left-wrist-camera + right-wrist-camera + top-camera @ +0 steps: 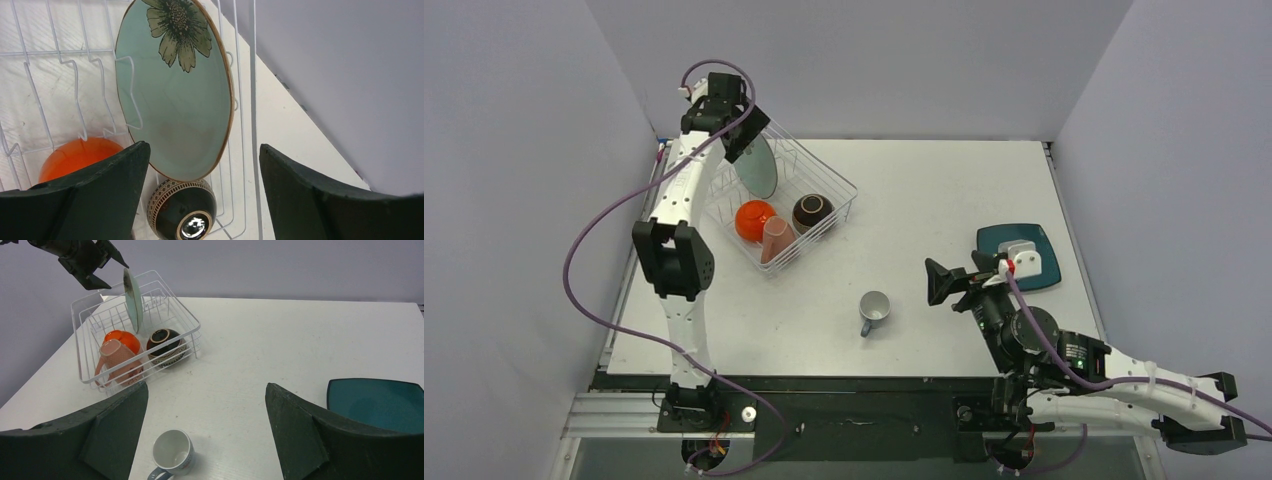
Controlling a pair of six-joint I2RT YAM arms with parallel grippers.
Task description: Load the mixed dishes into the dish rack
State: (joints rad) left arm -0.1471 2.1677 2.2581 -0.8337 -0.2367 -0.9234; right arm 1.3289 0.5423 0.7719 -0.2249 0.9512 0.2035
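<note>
Plate [175, 100], glossy round pale-teal, top cropped, upright in wire rack [76, 100]; we note left tool [202, 146] and right tool [206, 385] agape, empty.

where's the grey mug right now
In the top view the grey mug stands on the table, front middle, just left of the right gripper, outside the dish rack.

Top cam: fixed, high behind the arm bases [689, 405], looking down and forward over the whole table [944, 200]. Left wrist cam: very close, aimed down into the dish rack [252, 100], round pale-teal plate [175, 115] in the upper middle of the frame. Right wrist cam: low over the near right of the table, facing across to the far-left corner (rack well off there). All three share the rack; top and right wrist also share the grey-blue mug [874, 310] and dark-teal plate [999, 240].
</note>
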